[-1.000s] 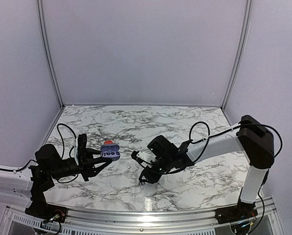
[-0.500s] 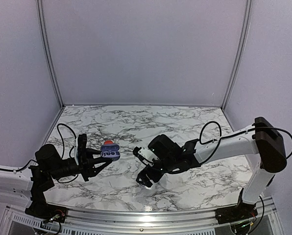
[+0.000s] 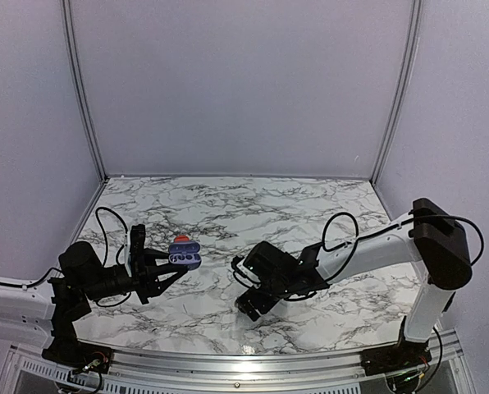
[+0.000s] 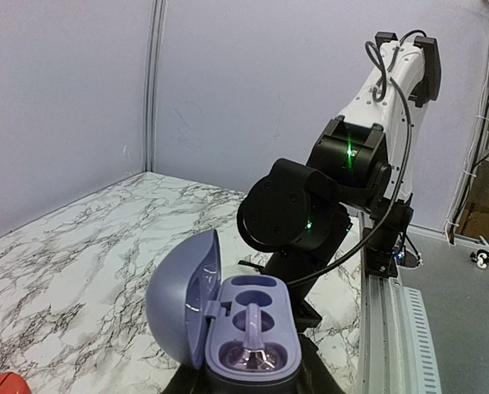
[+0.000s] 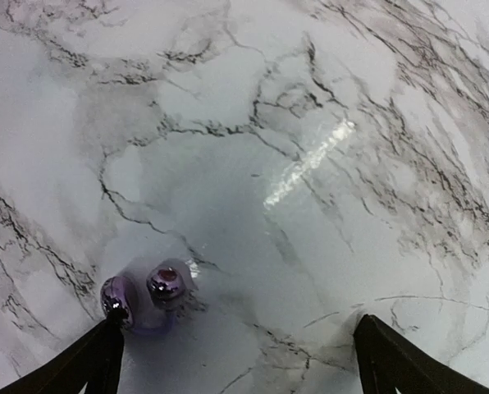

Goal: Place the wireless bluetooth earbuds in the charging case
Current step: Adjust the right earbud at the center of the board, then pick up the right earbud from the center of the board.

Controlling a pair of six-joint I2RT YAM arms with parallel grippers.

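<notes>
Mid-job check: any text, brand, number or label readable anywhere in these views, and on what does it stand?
None readable.
The open charging case shows no print on lid or tray.
The earbuds on the marble table bear no marking I can make out.
The right arm's housing shows only a green light, no lettering.

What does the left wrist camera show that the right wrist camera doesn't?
Only the left wrist view shows the open purple charging case, with the right arm behind it. Only the right wrist view shows a tiny glossy earbud lying on the table, close to one finger of the open right claw. Both show the marble tabletop.
</notes>
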